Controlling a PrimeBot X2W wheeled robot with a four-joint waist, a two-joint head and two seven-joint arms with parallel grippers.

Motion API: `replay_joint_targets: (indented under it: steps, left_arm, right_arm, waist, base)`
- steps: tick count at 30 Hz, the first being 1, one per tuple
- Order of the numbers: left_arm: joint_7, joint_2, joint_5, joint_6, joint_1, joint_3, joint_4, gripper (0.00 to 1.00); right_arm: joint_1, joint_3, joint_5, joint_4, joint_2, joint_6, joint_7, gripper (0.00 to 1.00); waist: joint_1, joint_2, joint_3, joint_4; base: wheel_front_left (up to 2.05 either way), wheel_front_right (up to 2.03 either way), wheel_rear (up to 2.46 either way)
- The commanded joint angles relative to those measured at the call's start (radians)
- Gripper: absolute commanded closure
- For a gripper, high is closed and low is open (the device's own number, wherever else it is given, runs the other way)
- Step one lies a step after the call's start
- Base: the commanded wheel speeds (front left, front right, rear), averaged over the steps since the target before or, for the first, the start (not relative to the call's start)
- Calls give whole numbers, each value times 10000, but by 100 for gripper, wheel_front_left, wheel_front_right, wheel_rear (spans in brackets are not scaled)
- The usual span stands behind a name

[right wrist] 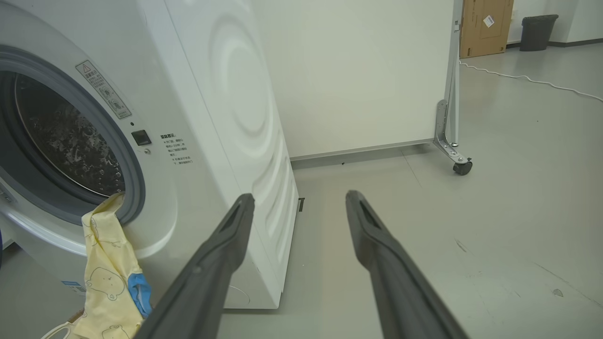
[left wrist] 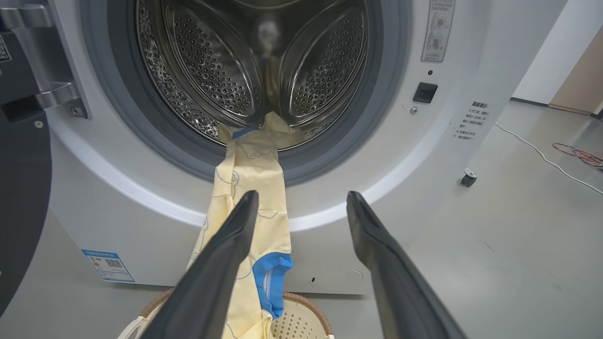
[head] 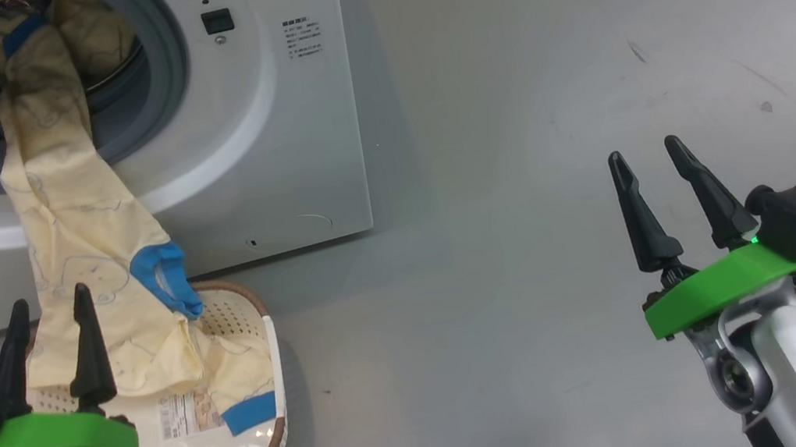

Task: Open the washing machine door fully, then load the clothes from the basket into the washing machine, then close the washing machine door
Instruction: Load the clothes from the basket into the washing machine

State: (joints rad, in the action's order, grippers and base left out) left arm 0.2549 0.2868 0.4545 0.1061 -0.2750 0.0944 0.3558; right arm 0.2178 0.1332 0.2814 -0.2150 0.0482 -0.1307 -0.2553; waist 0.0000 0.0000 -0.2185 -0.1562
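The clothes [head: 82,223] are seen draped from the drum [left wrist: 226,70] of the washing machine [head: 287,114], over the gasket [left wrist: 122,117], down into the basket [head: 271,432] set just before it. The left gripper [head: 50,297] is held spread and empty over the basket; the right gripper [head: 645,149], likewise spread, is held well apart over the floor [head: 538,313]. A dark panel at the left is probably the washing machine door [left wrist: 21,197], swung open.

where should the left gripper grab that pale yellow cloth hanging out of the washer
Grip the pale yellow cloth at its bunched neck just below the grey rubber gasket, left gripper coming straight from the front: it looks narrowest there, so it should fit between the open jaws.
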Motion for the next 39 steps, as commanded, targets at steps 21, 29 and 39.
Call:
replay_joint_targets:
  steps: [21, 29, 39]
  left_arm:
    - [68, -304, -768, 212, 208, -1035, -123, 0]
    - [68, -424, -774, 234, 169, -954, 157, 0]
    - [30, -393, -589, 236, -477, -893, 1293, 0]
  right_arm:
    - [120, 229, 3, 273, 20, 0, -65, 0]
    - [145, 264, -19, 264, 20, 0, -65, 0]
    - [315, 353, -100, 396, 20, 0, -65, 0]
  waist:
    - [0, 0, -28, -15]
    - [0, 0, -133, -65]
    - [0, 0, -1007, -181]
  base:
    - [0, 0, 0]
    - [0, 0, 0]
    - [0, 0, 0]
